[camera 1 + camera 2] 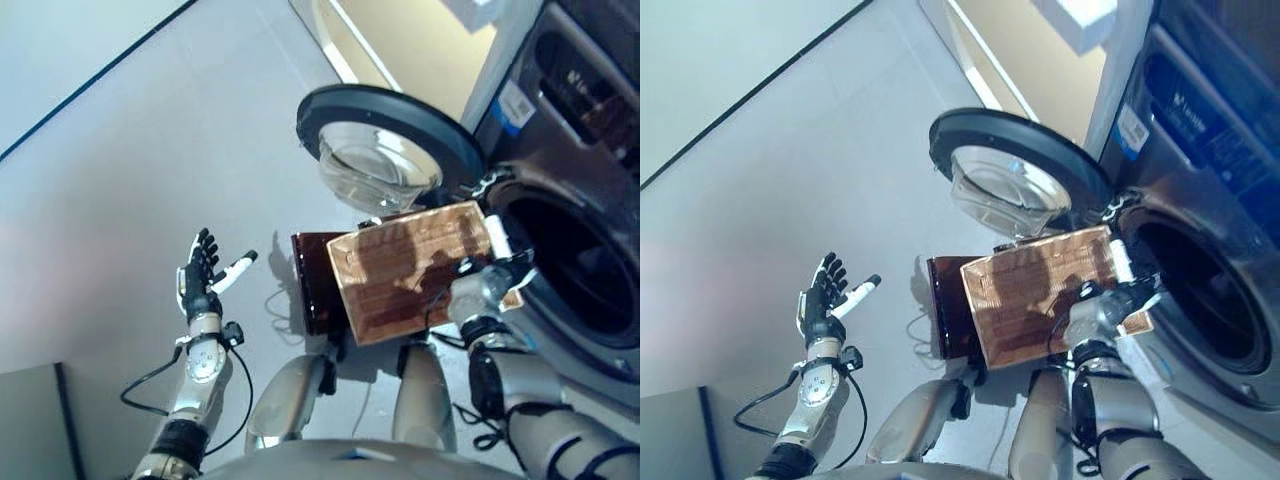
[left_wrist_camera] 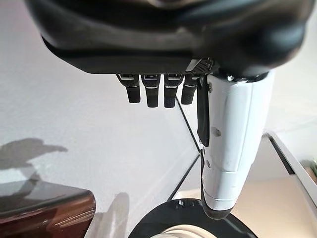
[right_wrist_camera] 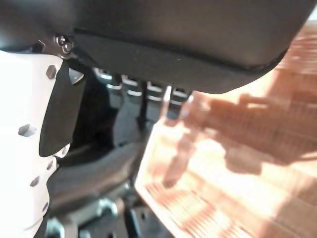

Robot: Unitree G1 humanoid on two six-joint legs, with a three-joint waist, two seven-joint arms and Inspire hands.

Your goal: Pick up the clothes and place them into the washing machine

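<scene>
My right hand [image 1: 478, 290] was at the near corner of the basket, just before the washer [image 1: 590, 250] opening. From the head I could not tell whether its fingers held the basket; my right wrist view showed fingers [image 3: 131, 111] reaching down beside the basket's edge, the grip still unclear. The basket, an orange-brown woven rectangle, hung above the floor [image 1: 130, 180] with its long axis running from my knees toward the drum mouth, tilted. Beneath it stood a dark wooden stool. The door [image 1: 385, 125] stood swung wide. My left hand [image 1: 203, 275] hovered off to the left, fingers spread, empty.
</scene>
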